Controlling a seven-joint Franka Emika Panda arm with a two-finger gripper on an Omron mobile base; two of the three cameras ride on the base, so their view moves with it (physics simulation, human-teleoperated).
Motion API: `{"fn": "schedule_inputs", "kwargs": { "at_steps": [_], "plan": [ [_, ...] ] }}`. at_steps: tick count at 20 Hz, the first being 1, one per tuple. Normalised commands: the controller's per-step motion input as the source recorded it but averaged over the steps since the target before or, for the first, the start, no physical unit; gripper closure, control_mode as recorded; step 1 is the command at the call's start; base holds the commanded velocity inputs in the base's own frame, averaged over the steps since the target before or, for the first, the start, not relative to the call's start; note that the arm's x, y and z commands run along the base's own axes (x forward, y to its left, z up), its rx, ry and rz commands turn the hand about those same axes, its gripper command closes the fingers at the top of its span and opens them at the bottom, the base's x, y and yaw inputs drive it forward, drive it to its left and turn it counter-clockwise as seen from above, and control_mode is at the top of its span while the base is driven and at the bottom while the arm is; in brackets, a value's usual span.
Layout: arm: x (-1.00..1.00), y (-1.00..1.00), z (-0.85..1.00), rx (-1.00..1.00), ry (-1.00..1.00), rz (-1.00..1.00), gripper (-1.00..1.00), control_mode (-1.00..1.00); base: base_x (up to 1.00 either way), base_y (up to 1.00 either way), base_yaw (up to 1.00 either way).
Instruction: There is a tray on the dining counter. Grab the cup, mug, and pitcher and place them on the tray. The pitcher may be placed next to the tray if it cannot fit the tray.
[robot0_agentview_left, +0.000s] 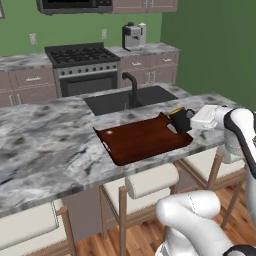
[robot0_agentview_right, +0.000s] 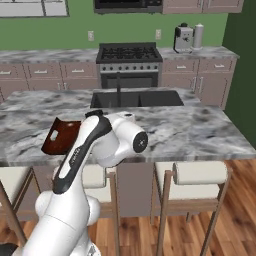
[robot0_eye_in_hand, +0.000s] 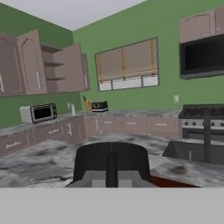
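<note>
One black mug (robot0_agentview_left: 181, 119) in the claw (robot0_agentview_left: 192, 121), one tray (robot0_agentview_left: 142, 140).

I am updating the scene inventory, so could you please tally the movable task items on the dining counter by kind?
Tray: 1
Mug: 1, black, at the tray's right end, with the shut gripper on it
Total: 2

The marbled dining counter (robot0_agentview_left: 45, 145) carries the reddish-brown tray (robot0_agentview_left: 142, 140) near its front edge.
</note>
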Motion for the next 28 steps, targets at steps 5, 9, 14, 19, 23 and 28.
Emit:
{"fn": "schedule_inputs", "kwargs": {
  "at_steps": [5,9,14,19,23,28],
  "plan": [
    [0.56,0.00,-0.23,0.00,0.00,0.07,1.00,-1.00,0.00,0.00,0.00],
    [0.62,0.00,-0.30,0.00,0.00,0.09,1.00,-1.00,0.00,0.00,0.00],
    [0.65,0.00,-0.33,0.00,0.00,0.09,1.00,-1.00,0.00,0.00,0.00],
    [0.73,0.00,-0.34,0.00,0.00,0.06,1.00,-1.00,0.00,0.00,0.00],
    [0.75,0.00,-0.32,0.00,0.00,0.05,1.00,-1.00,0.00,0.00,0.00],
    [0.65,0.01,-0.25,0.00,0.00,0.05,1.00,-1.00,0.00,0.00,0.00]
  ]
}}
